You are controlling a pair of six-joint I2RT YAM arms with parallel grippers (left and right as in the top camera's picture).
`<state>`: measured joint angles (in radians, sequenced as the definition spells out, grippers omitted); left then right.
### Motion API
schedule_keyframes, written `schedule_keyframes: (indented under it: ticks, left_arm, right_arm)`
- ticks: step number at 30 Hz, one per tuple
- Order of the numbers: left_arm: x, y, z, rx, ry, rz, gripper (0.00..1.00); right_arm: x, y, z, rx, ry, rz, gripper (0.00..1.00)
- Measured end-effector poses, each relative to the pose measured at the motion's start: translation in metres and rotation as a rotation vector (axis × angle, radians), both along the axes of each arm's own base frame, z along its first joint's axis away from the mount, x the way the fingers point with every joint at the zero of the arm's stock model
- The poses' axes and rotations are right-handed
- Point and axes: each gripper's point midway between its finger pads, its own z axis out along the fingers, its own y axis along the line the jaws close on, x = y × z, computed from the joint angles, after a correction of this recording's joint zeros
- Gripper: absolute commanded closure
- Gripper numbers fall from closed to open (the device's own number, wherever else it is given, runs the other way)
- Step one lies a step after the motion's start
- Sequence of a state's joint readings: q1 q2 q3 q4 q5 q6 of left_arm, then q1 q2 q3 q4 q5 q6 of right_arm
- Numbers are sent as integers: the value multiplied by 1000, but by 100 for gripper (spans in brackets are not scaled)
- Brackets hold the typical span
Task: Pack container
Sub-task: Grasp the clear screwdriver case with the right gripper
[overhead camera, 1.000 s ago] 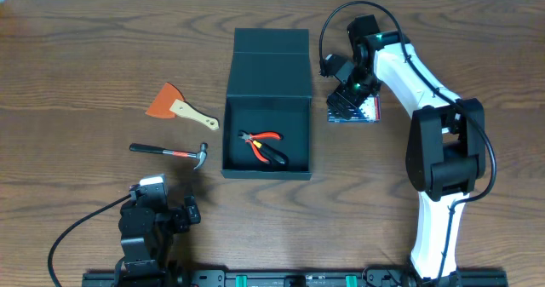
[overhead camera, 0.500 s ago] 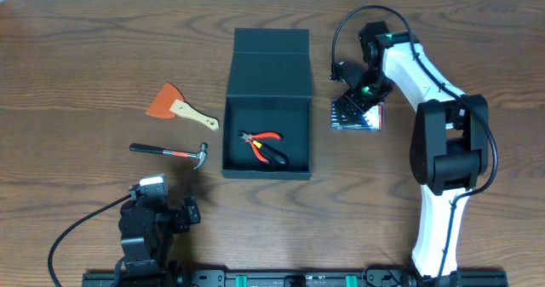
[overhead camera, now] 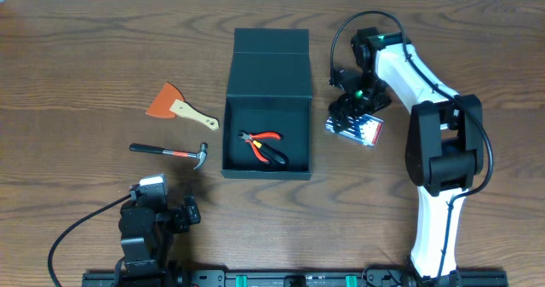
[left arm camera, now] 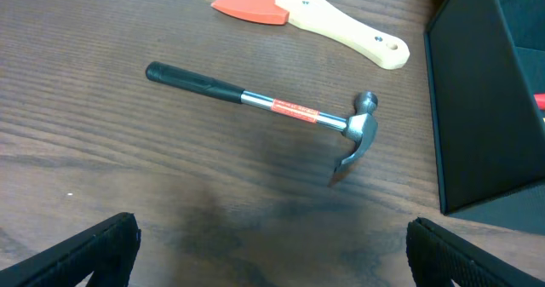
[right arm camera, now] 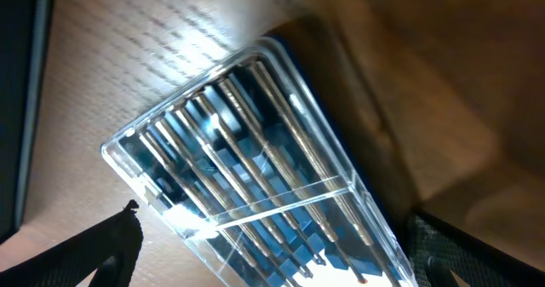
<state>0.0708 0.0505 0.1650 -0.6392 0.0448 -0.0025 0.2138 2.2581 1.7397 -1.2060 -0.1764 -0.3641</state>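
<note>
We find the box (overhead camera: 289, 121) in the middle of the table (overhead camera: 85, 66), standing open with its lid flap laid back toward the far edge. On its floor lie pliers (overhead camera: 263, 147) with red handles, roughly central and a little toward the near side, clear of the walls as far as we can tell.

To the left of the box lies a scraper (overhead camera: 177, 105) with an orange blade and a pale wooden handle, the handle's end pointing at the box and near its left wall. Nearer to us lies a hammer (overhead camera: 170, 152) with a black grip. Its claw head is turned toward the box and sits just beside the near left corner, apart from the scraper.

To the right of the box, near but not touching it, a bit case (overhead camera: 356, 127) lies flat and askew on the wood (blue inside, under a clear cover, with long bits in a row). The right gripper (right arm camera: 272, 236) hangs directly over it, jaws spread wide, a finger on either side of the case. We cannot tell whether either finger touches it, and nothing is gripped.

The left gripper (left arm camera: 271, 236) sits low by the near edge, left of the box. Its jaws are spread wide and empty, and the hammer lies ahead of it, well apart
</note>
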Motion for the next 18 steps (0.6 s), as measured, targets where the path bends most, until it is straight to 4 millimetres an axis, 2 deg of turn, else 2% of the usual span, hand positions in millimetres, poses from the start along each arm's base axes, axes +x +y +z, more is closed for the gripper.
schedule_keyframes:
  ticks: [7,12,18]
  left_arm:
    - [0,0,0,0,0,0,1]
    - [0,0,0,0,0,0,1]
    - [0,0,0,0,0,0,1]
  right_arm:
    - [-13,8,13,-46,8,43,1]
    - [-13,3,26,-100,-27,102,1]
    - [-11,-3,26,-129,-42,154,1]
